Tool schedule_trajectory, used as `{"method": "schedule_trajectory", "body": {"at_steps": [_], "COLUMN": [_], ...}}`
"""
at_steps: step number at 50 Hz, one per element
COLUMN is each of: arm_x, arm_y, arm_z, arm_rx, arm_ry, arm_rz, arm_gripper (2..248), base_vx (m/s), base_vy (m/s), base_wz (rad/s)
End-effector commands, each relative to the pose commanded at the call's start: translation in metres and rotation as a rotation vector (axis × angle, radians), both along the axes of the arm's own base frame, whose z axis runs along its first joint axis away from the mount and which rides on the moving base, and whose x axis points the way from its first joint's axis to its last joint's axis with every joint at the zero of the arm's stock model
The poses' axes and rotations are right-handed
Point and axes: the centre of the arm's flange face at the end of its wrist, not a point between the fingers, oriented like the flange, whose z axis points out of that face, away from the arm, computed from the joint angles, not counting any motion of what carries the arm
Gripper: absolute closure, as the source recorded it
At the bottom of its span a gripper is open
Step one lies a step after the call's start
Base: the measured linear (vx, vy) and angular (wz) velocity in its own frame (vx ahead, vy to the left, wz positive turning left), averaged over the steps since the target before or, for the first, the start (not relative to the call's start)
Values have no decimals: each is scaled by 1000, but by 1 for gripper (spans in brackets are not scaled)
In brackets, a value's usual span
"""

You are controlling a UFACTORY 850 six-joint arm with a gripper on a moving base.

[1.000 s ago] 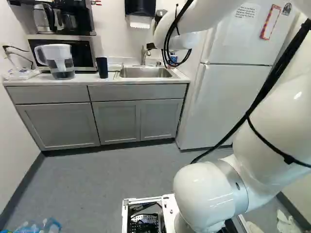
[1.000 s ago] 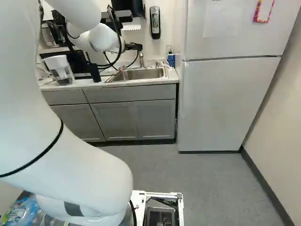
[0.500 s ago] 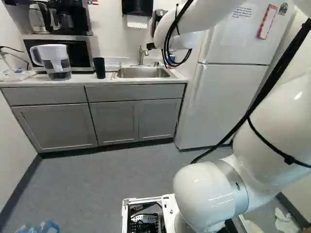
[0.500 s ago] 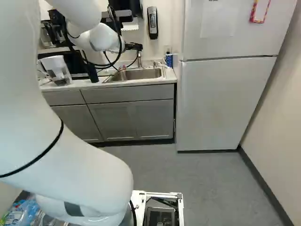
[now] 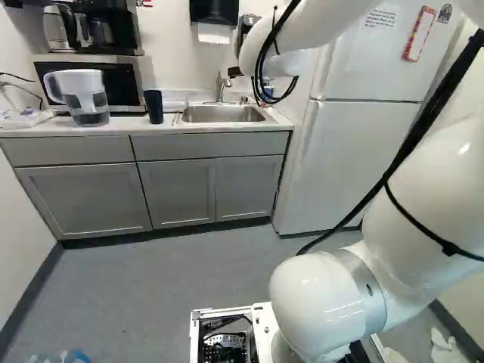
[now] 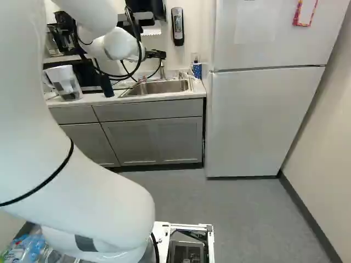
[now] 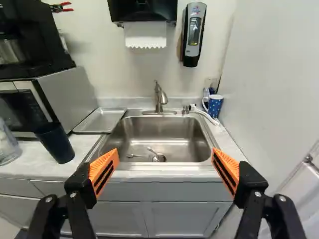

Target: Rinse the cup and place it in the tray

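- The gripper [image 6: 159, 54] is high, at the end of the white arm [image 5: 306, 333], which reaches toward the sink area.
- In the wrist view, the two fingers of the gripper [image 7: 165, 153] stand wide apart, with their orange pads [image 7: 103, 172] turned toward the space between them.
- The sink [image 7: 164, 129] is ahead of the gripper, and its metal faucet [image 7: 159, 102] rises behind the basin.
- The dark cup [image 7: 55, 142] stands upright on the table [image 7: 45, 164], between the clear pitcher [image 5: 89, 106] and the sink.
- The metal tray [image 7: 102, 120] lies flat on the table, just beside the sink, between it and the microwave [image 7: 70, 94].
- On the other side of the sink, near the back corner, there is a blue mug [image 7: 215, 105] with white dots.
- A paper towel dispenser [image 7: 143, 10] and a soap dispenser [image 7: 193, 32] are fixed on the wall above.
- The white refrigerator [image 6: 260, 118] stands beside the table, at the right of the right base view.
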Motion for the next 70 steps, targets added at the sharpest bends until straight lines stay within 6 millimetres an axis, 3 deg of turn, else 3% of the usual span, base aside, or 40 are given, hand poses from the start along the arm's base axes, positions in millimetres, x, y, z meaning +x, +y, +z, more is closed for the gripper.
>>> {"method": "schedule_trajectory", "body": {"at_steps": [41,70], "arm_x": [0,0], "arm_y": [0,0], "arm_z": [0,0], "arm_rx": [0,0], "arm_ry": [0,0], "arm_rz": [0,0], "arm_gripper": [3,3], "base_vx": [122,156], "base_vy": [-54,-10], "base_wz": [-4,160]}}
